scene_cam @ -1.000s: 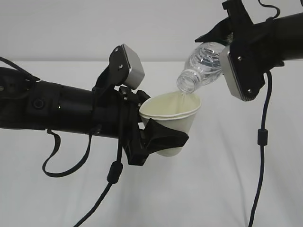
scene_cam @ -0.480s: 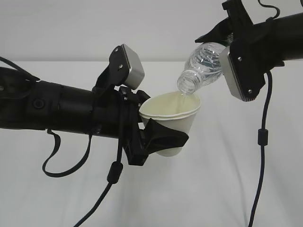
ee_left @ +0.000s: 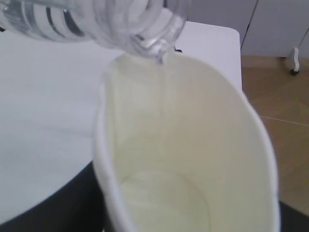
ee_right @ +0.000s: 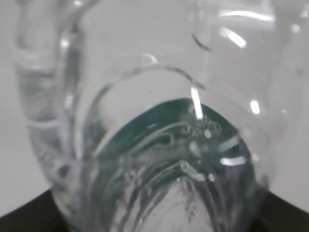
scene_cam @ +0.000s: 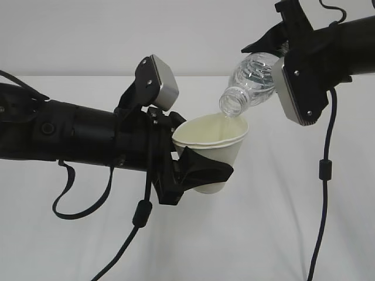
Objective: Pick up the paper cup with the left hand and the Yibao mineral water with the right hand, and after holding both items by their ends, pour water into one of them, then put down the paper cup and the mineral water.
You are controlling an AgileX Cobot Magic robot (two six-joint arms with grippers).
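Note:
My left gripper [scene_cam: 196, 170] is shut on the lower part of the white paper cup [scene_cam: 218, 146], holding it above the table with its mouth tilted up to the right. The right gripper, mostly hidden behind its grey wrist camera, is shut on the base end of the Yibao mineral water [scene_cam: 249, 82]. That clear bottle is tipped down to the left, its open neck just over the cup's far rim. In the left wrist view a thin stream falls from the bottle mouth [ee_left: 154, 46] into the cup [ee_left: 193, 159], and water lies in its bottom. The right wrist view is filled by the bottle [ee_right: 159, 159].
A white table [scene_cam: 281, 234] lies below both arms. Black cables [scene_cam: 140, 213] [scene_cam: 323, 170] hang from the left arm and the right arm. Past the table's far edge in the left wrist view are wooden floor [ee_left: 280, 106] and white cabinet fronts.

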